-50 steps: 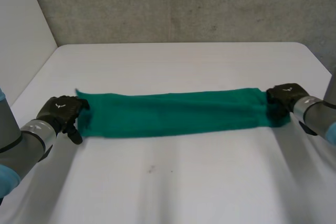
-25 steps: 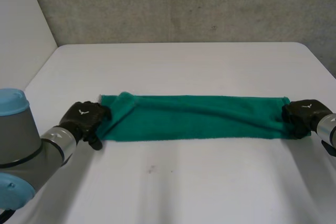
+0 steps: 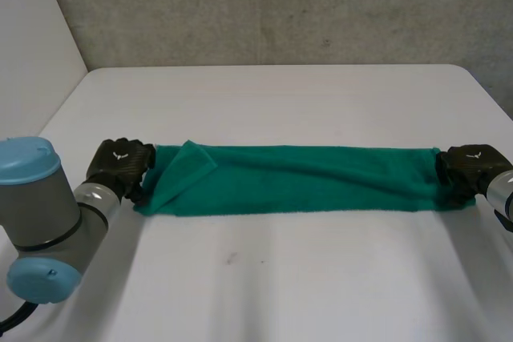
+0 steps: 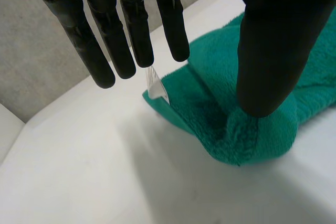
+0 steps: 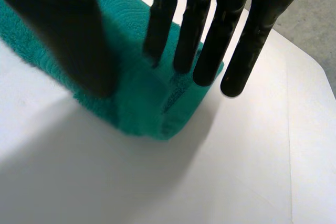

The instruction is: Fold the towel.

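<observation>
Now: your towel (image 3: 296, 179) lies in a long green strip across the table (image 3: 280, 278).
Left hand (image 3: 119, 164): fingers straight, thumb on the left end.
Right hand (image 3: 469, 166): fingers straight, tips on the right end.
Around: grey wall (image 3: 280, 6) behind the table.

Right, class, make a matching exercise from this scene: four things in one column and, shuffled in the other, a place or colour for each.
Things:
1. towel
2. left hand
3. right hand
4. table

Place or colour:
A. white
B. at the towel end with a turned-over corner
C. green, laid out as a long strip
D. at the towel's other end

Pairs: 1-C, 2-B, 3-D, 4-A
</observation>
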